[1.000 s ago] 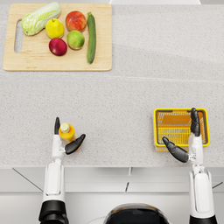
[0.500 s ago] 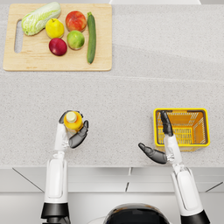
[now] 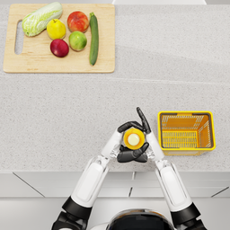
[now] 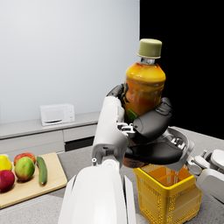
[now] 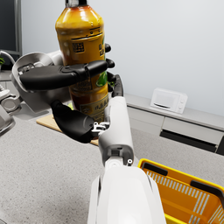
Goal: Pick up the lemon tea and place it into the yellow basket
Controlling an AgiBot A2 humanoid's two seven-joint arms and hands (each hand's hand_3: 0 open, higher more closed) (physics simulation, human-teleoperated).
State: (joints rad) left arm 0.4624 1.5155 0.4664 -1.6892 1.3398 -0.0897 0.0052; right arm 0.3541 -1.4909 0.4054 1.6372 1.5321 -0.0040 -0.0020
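Meeting in front of the robot's chest, both arms angle inward over the near edge of the grey speckled counter [image 3: 67, 117], and the two dark hands come together around the lemon tea bottle [image 3: 134, 138]. The left hand [image 3: 127, 134] wraps its fingers round the bottle's body; the left wrist view shows them curled firmly across the orange label, with the bottle standing upright and its pale cap on top. The right hand [image 3: 143, 143] is pressed in from the other side, one finger stretched out straight away from the robot and another laid across the bottle's front, as the right wrist view shows. Whether the right hand truly bears the bottle or only touches it I cannot tell.

The bottle is held above the counter, just beside the yellow basket [image 3: 186, 113], on the basket's left and outside it. Well apart, at the counter's far left corner, lies a wooden cutting board [image 3: 108, 63] carrying a cabbage [image 3: 42, 18], a lemon [image 3: 56, 29], a tomato [image 3: 77, 20], a cucumber [image 3: 94, 38], a green apple [image 3: 77, 41] and a red apple [image 3: 59, 47].
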